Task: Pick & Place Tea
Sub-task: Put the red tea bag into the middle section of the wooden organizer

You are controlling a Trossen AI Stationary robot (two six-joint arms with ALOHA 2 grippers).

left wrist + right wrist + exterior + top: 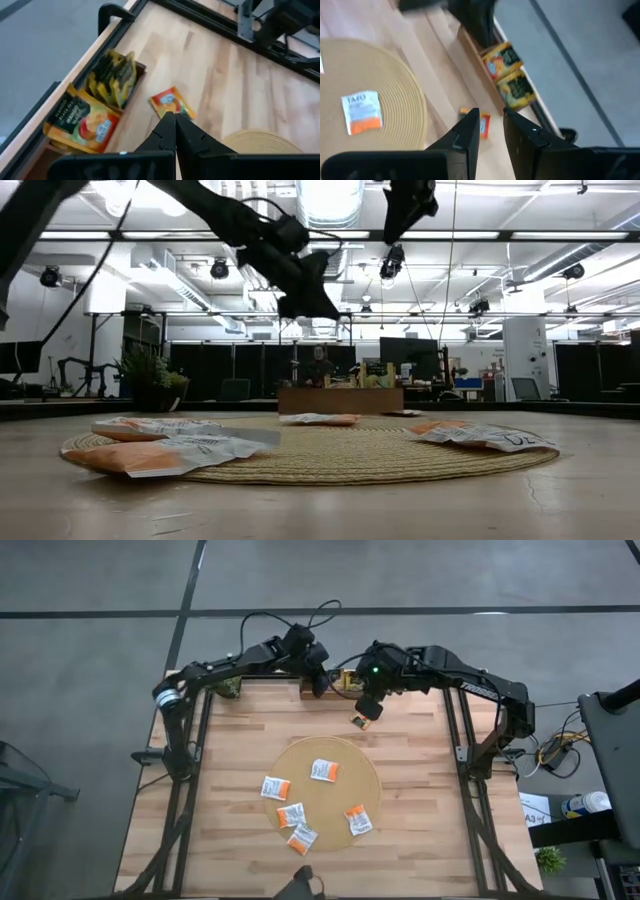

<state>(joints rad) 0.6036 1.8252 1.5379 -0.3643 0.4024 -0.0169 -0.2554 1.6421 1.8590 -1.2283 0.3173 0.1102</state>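
Note:
Several tea sachets, white with orange, such as one [323,770], lie flat on the round tan mat [325,802]. One orange sachet [360,721] [172,102] lies flat on the bare wood between the mat and the wooden tray [340,683]. More sachets stand in the tray, some dark green with yellow [112,77] [515,90], others orange [502,57]. My right gripper [368,705] [491,127] hangs high above the lone orange sachet, its fingers a little apart with nothing between them. My left gripper [320,675] [175,135] is shut and empty, raised over the tray's area.
The table's dark frame rails [465,755] run along both sides. The tray sits at the far edge, close to both wrists. In the low view both arms, including the left [300,280], hang well above the tabletop. Bare wood surrounds the mat [330,455].

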